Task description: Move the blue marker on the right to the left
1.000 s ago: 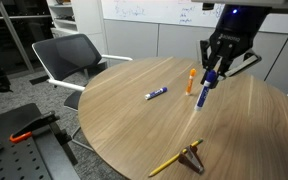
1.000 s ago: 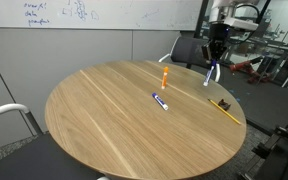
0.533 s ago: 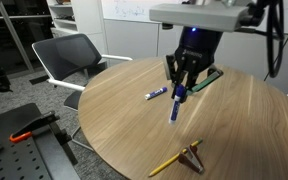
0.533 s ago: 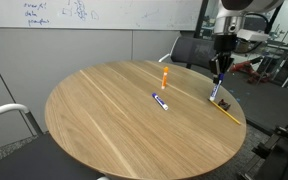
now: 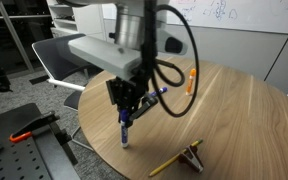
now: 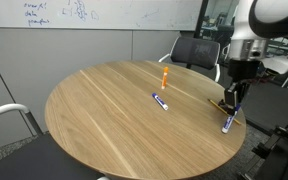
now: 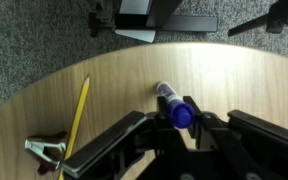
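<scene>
1. Tool (image 5: pixel 125 110) is clamped on the blue marker (image 5: pixel 124 133); it hangs near-vertical, lower end at or just above the counter (image 5: pixel 234 110), contact unclear.
2. Spot: by the counter's near-left rim, well apart from the orange marker (image 5: pixel 191 80).
3. Looks like set-down. Lower until the tip touches, lay it flat, then release, inboard of the rim so it can't roll off.
4. Stay clear of the pencil (image 7: pixel 79 110).

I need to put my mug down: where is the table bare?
Bare wood spans the table from the slim marker and orange marker out to the rim opposite the gripper. Crowded: the edge where the gripper holds the blue marker, beside the pencil and clamp.
</scene>
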